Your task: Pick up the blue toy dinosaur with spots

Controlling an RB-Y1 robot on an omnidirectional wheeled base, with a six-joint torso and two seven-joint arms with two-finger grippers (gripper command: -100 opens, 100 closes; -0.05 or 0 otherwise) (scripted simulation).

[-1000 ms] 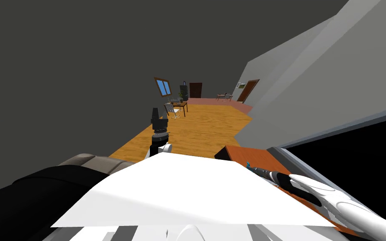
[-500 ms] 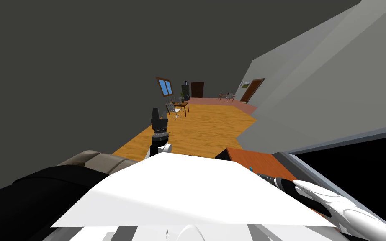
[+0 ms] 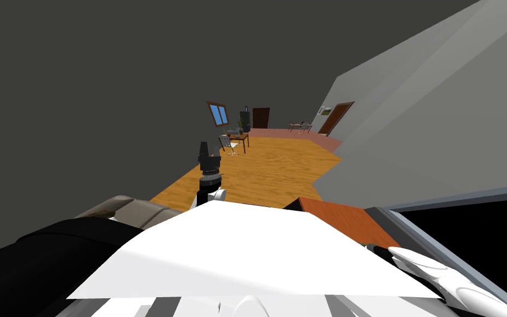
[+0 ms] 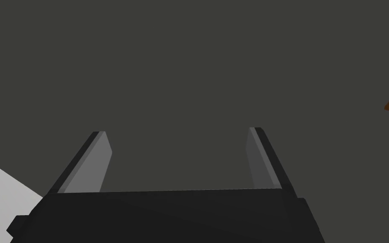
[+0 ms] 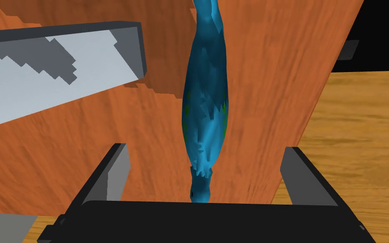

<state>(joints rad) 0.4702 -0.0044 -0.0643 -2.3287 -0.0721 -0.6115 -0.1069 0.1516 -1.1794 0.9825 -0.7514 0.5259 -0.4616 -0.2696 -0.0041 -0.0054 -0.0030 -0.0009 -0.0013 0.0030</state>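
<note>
Head view: left gripper [image 3: 203, 148] held upright ahead of the chest; right forearm [image 3: 439, 272] lies low along the orange-brown table [image 3: 346, 217].
Left wrist view: its 2 fingers [image 4: 98, 162] stand wide apart, holding nothing.
Right wrist view: right gripper [image 5: 206, 148] fully open, straddling the blue toy dinosaur [image 5: 206, 105] lying on the table; neither blade touches it.

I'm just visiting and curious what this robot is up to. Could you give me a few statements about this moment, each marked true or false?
1. The blue toy lies between the right fingers. True.
2. The right fingers squeeze the toy. False: they stand open, clear of both its sides.
3. The toy rests on a reddish-brown wooden surface. True.
4. The left fingers hold a cup. False: they are open with nothing between them.
</note>
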